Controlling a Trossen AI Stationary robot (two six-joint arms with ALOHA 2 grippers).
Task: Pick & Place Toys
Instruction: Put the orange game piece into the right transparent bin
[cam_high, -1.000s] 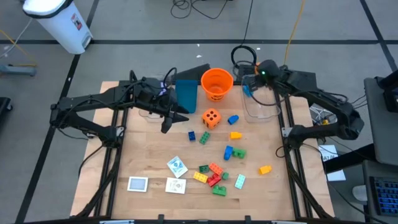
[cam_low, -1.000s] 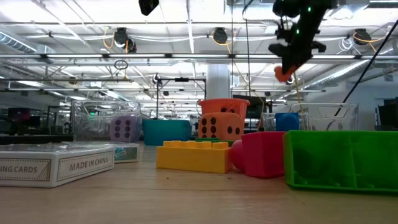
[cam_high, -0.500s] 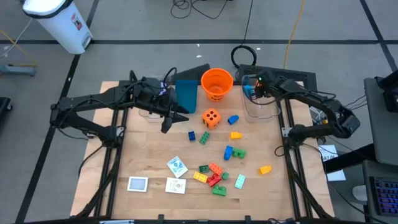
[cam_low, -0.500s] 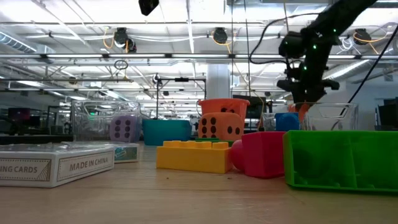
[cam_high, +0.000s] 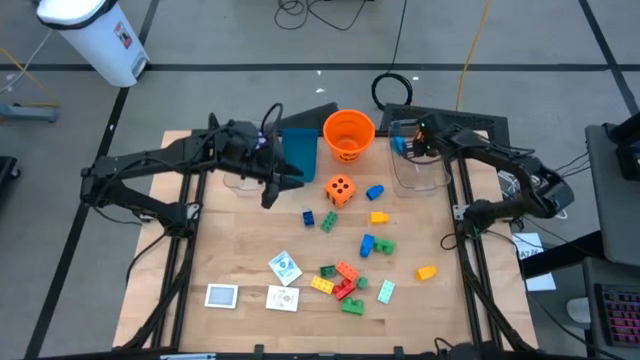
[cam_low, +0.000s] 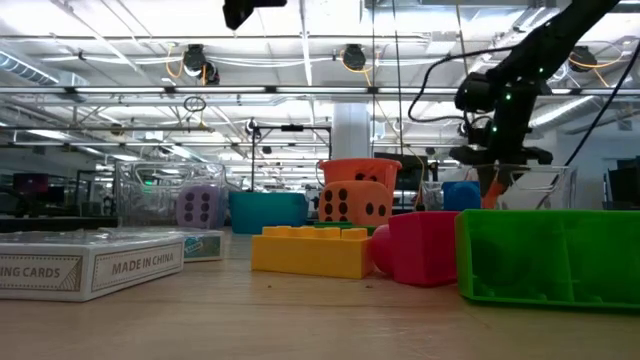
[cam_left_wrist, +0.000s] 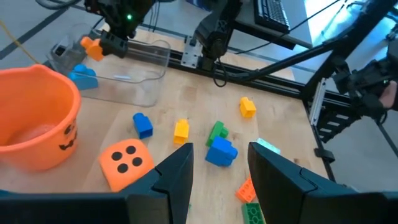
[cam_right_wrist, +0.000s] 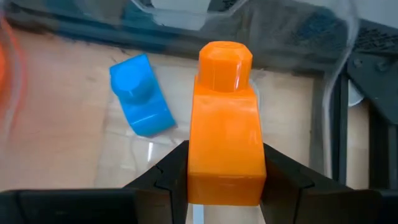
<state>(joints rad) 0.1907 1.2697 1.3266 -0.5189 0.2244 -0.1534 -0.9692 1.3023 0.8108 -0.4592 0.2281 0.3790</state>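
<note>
- Moved since a second ago: right gripper (cam_high: 413, 143), down from well above the table to the clear bin (cam_high: 432, 178) at the back right; now low at its rim.
- Clamped between the right fingers (cam_right_wrist: 168, 171): an orange brick (cam_right_wrist: 225, 121), stud pointing forward, not yet let go.
- Lying on the floor of that bin, just beside the held brick: a light blue brick (cam_right_wrist: 140, 94).
- Hardly changed: left gripper (cam_high: 270, 190), hanging over the back left of the table, beside the teal box (cam_high: 299, 150), fingers (cam_left_wrist: 176, 176) parted with nothing between them.
- Standing at the back centre: orange bucket (cam_high: 349, 135); in front of it, near: orange die (cam_high: 340, 189).
- Seen in the low view behind a second clear bin (cam_low: 150, 190): purple die (cam_low: 200, 207).
- Spread on the wood between centre and front: blue brick (cam_high: 374, 192), yellow brick (cam_high: 378, 216), blue and green pair (cam_high: 375, 245), lone yellow brick (cam_high: 426, 271) to the right, and a tight cluster (cam_high: 343, 283) of red, green, yellow and orange bricks.
- Lying at the front left: three white cards (cam_high: 255, 290), flat, near each other.
</note>
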